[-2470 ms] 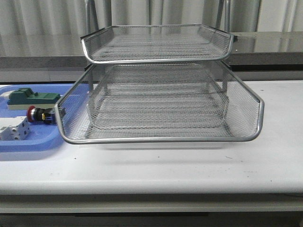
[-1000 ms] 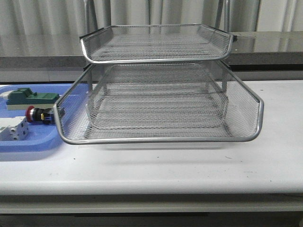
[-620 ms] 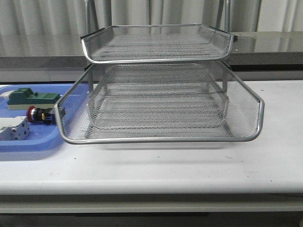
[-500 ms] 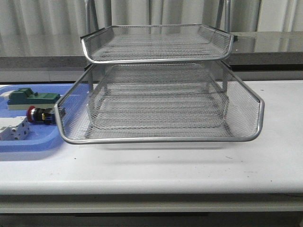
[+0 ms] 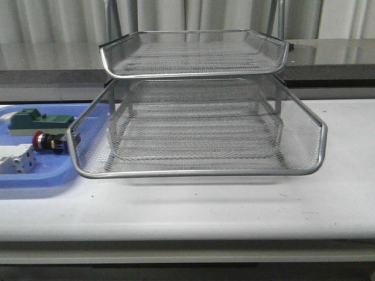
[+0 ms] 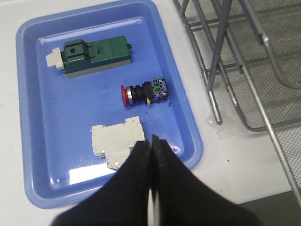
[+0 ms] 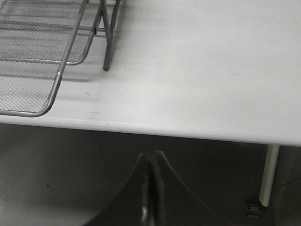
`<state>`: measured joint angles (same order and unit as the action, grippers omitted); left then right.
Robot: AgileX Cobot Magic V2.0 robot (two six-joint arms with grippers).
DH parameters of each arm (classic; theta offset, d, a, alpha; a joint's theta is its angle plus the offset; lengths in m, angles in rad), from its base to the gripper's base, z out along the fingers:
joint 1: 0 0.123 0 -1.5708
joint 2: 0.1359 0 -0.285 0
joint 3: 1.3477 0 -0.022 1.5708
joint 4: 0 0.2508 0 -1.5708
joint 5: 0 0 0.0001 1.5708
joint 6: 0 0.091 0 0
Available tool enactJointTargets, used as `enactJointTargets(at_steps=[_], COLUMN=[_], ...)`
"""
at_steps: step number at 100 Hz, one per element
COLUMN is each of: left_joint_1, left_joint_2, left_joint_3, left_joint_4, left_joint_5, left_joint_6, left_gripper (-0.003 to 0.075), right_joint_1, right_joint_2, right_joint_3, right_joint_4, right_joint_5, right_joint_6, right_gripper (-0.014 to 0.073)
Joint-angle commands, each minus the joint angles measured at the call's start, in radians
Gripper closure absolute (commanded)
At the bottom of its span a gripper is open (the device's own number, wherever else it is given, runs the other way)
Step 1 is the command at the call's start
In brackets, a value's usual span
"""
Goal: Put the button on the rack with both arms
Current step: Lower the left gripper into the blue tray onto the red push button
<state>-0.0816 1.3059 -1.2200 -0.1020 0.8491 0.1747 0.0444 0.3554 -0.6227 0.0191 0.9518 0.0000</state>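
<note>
The button (image 6: pixel 143 92), red-headed with a black body, lies on its side in the blue tray (image 6: pixel 35 127); the front view shows the button (image 5: pixel 49 141) just left of the rack (image 5: pixel 196 126). My left gripper (image 6: pixel 151 141) is shut and empty, hovering over the tray's near edge, apart from the button. My right gripper (image 7: pixel 150 157) is shut and empty, off the table's front edge, near the rack's corner (image 7: pixel 44 70). Neither arm shows in the front view.
A green block (image 6: pixel 96 55) and a white block (image 6: pixel 117 146) share the blue tray (image 5: pixel 35 178) with the button. The rack's legs (image 6: pixel 214 94) stand close to the tray's side. White table (image 7: pixel 197 66) stretches right of the rack.
The blue tray with its parts has not shifted in the front view; nothing has visibly moved.
</note>
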Motion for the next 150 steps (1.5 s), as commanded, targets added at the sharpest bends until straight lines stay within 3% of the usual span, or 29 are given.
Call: enactJointTargets(at_steps=[1,10,27,36,70,92,122,150], left_joint_1=[0.003,0.003,0.003,0.003,0.003,0.003,0.003,0.003], left_joint_2=[0.013,0.035,0.044,0.044,0.066,0.201,0.473,0.668], left_joint_3=[-0.042,-0.042,-0.042,-0.042,-0.06,-0.199,-0.442,-0.552], left_joint_4=[-0.007,-0.007,-0.007,-0.007,-0.044,-0.057,-0.057,-0.057], left_joint_5=[-0.045,-0.027,-0.021,-0.022,-0.021,0.004,0.165,0.181], left_joint_6=[0.016,0.057,0.065,0.065,0.069,0.304,0.607,0.719], left_gripper=[0.0691,0.0569,0.0175,0.0083,0.008,0.008,0.008,0.008], right_joint_1=[-0.005,-0.005,-0.005,-0.005,-0.005,-0.005,-0.005,-0.005], right_joint_2=[0.008,0.008,0.008,0.008,0.008,0.008,0.008,0.008], right_joint_3=[-0.034,-0.034,-0.034,-0.034,-0.034,-0.034,-0.034,-0.034], right_joint_4=[-0.01,-0.01,-0.01,-0.01,-0.01,-0.01,-0.01,-0.01], right_joint_5=[-0.058,-0.058,-0.058,-0.058,-0.058,-0.058,-0.058,-0.058], right_joint_6=[0.0,0.0,0.0,0.0,0.0,0.0,0.0,0.0], right_gripper=[0.0664,0.0664,0.0664,0.0664,0.0664,0.0664,0.0664,0.0664])
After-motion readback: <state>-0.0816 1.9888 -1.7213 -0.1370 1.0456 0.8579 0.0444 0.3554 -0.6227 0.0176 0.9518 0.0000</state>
